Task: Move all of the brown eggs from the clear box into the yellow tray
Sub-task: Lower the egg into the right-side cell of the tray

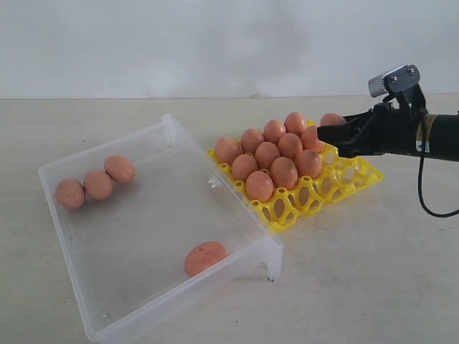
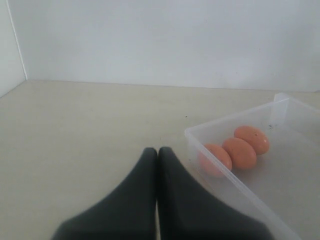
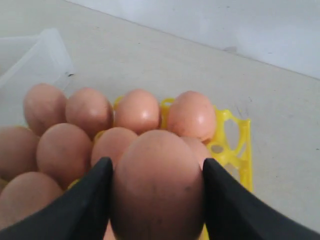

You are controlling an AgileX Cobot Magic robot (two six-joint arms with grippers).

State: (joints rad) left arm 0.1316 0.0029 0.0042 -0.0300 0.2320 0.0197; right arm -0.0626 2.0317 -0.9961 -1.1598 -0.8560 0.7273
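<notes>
The pale bench [image 1: 358, 287] is carrying the large clear frosted plastic box [image 1: 150, 222] with four speckled brown eggs [image 1: 98, 184] lying inside, beside the bright yellow lattice tray [image 1: 353, 172], over which the right gripper [image 1: 326, 134] is clasping another brown egg [image 3: 157, 185], while the left gripper [image 2: 157, 151] is sitting pinched together, empty.

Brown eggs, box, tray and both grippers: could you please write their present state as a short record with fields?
clear box: holds four brown eggs
places: three eggs side by side in a far corner; lone egg by the near wall
yellow tray: mostly filled; some near cups empty
right gripper: shut on a brown egg, over the tray
left gripper: shut, empty, outside the clear box
</notes>
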